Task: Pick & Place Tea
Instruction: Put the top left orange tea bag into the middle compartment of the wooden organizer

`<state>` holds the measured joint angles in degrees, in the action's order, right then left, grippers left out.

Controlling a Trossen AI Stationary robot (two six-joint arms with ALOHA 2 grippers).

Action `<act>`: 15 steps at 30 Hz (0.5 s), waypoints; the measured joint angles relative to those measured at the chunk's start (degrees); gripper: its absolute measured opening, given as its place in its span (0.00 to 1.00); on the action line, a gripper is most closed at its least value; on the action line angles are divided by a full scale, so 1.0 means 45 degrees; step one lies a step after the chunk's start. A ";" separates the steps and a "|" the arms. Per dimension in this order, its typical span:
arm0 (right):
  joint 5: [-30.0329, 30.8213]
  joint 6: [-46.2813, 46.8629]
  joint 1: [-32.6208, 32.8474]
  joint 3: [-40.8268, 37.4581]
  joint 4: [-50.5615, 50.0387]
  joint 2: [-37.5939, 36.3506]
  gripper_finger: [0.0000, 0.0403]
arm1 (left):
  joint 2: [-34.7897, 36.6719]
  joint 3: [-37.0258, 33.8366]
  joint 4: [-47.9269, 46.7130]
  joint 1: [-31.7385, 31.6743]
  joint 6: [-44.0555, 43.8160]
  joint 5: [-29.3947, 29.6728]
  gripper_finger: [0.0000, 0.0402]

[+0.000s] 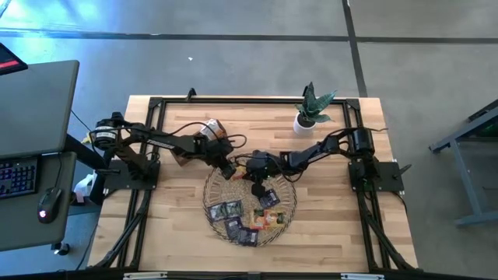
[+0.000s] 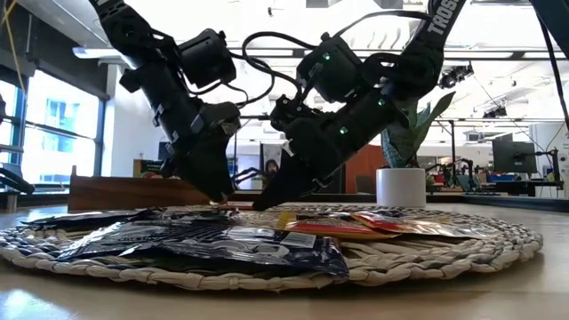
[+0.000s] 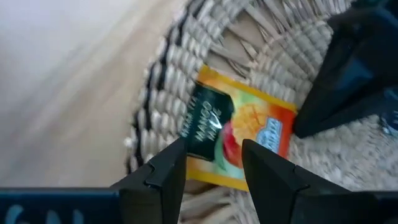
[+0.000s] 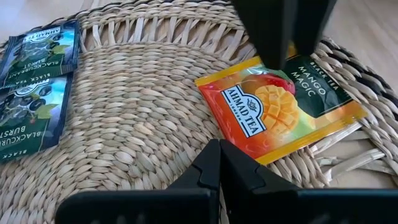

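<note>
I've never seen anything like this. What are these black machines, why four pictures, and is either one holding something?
Those are two robot arms at a wooden table, each ending in a two-fingered hand. One picture looks down from above, one looks level across the table, and two come from cameras on the arms' wrists. A round woven tray holds small tea sachets, some dark, some orange. A plant pot stands at the back. Both hands are down over the tray around one orange mango sachet. The left hand is open, fingers on either side of it. The right hand is shut, its tip beside the sachet. Neither holds anything yet.
</note>
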<state>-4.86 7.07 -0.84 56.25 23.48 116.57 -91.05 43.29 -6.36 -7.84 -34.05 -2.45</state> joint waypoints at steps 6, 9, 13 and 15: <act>-0.0001 0.0000 0.0000 0.0000 -0.0012 0.0000 0.00 | 0.0243 0.0021 -0.0319 -0.0005 0.0056 0.0881 0.38; -0.0001 0.0000 0.0000 0.0000 -0.0013 0.0000 0.00 | 0.0068 0.0019 -0.0450 0.0017 0.0044 0.0599 0.38; -0.0036 0.0000 0.0000 0.0000 -0.0022 0.0000 0.00 | -0.0492 0.0049 -0.0173 0.0283 -0.0172 0.0390 0.38; -0.0058 0.0000 0.0007 0.0000 -0.0028 0.0000 0.00 | -0.0618 0.0058 -0.0004 0.0398 -0.0179 0.0359 0.38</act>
<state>-5.12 7.07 -0.81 56.25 23.35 116.57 -93.83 43.55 -6.38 -6.04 -34.86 -0.83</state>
